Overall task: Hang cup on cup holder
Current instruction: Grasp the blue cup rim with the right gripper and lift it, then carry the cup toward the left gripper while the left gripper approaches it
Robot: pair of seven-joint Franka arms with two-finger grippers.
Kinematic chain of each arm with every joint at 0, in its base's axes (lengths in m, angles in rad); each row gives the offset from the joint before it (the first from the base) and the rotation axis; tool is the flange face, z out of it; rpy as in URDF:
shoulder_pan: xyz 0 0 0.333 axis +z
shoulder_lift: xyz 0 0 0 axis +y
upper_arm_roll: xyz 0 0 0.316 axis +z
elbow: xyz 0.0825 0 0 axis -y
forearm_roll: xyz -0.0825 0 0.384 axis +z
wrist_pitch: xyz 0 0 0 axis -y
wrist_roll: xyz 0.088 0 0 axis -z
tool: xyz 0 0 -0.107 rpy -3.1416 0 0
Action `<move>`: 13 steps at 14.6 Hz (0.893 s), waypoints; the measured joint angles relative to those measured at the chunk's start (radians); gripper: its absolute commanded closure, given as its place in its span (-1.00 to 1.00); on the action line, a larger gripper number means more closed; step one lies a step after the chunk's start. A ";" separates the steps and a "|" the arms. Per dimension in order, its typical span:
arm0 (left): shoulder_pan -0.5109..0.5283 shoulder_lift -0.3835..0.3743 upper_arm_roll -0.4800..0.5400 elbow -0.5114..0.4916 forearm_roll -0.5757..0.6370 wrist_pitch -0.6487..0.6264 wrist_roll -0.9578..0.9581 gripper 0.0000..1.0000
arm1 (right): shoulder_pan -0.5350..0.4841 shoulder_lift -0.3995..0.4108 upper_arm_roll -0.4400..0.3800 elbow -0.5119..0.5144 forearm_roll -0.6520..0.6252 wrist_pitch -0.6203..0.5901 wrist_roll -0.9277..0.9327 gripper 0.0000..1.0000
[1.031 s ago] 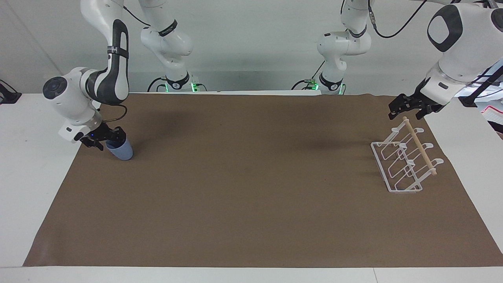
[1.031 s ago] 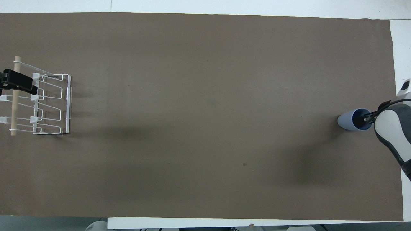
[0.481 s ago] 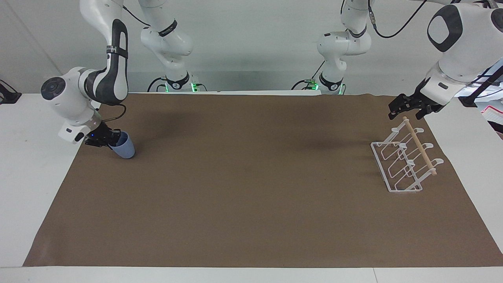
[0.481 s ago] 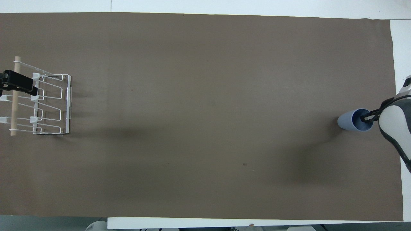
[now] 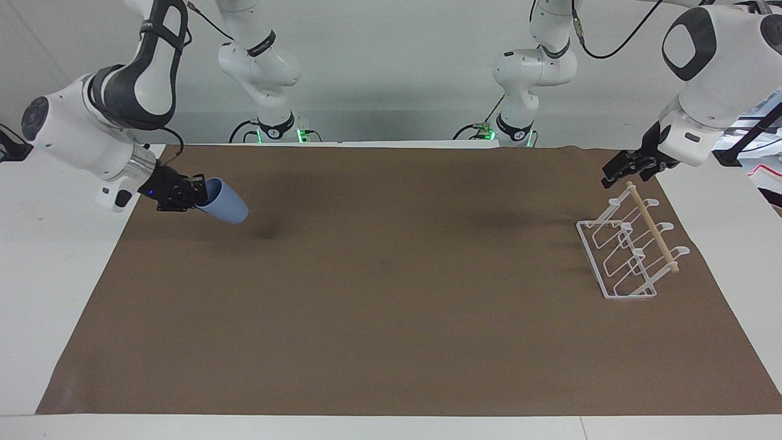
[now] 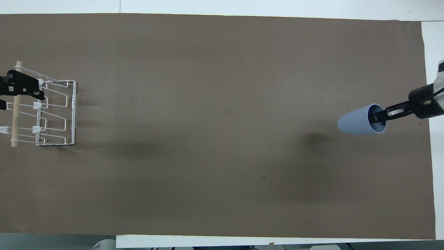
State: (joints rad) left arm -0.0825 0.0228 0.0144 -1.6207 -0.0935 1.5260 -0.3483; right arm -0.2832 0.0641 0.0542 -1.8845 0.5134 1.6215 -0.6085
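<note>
Above the mat's (image 5: 391, 318) right-arm end, cup (image 5: 223, 204) sideways, rim pinched in right hand (image 5: 197, 197); left hand (image 5: 624, 168) over cup holder (image 5: 629, 250), grip open.

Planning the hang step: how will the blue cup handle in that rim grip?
The cup looks light: the right claw holds it by the rim alone, tilted. Smooth walls may slip. Round and tapered, it would probably roll if dropped on the mat.

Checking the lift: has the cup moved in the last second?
Yes. The cup, held by the right pincer, rose off the brown mat and tipped toward the cup holder.
</note>
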 measured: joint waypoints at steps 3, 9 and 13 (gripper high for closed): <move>-0.066 -0.003 -0.007 -0.003 -0.121 0.021 -0.366 -1.00 | 0.066 0.002 0.009 -0.003 0.268 -0.019 0.016 1.00; -0.240 -0.011 -0.016 -0.002 -0.355 0.083 -1.038 -1.00 | 0.356 -0.002 0.017 -0.064 0.653 0.186 0.322 1.00; -0.297 -0.012 -0.017 0.012 -0.537 0.094 -1.312 -1.00 | 0.495 -0.009 0.018 -0.109 0.801 0.322 0.422 1.00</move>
State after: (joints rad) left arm -0.3799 0.0109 -0.0023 -1.6086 -0.6306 1.6196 -1.6600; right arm 0.2122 0.0546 0.0722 -1.9937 1.3140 1.9438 -0.1862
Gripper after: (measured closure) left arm 0.000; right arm 0.952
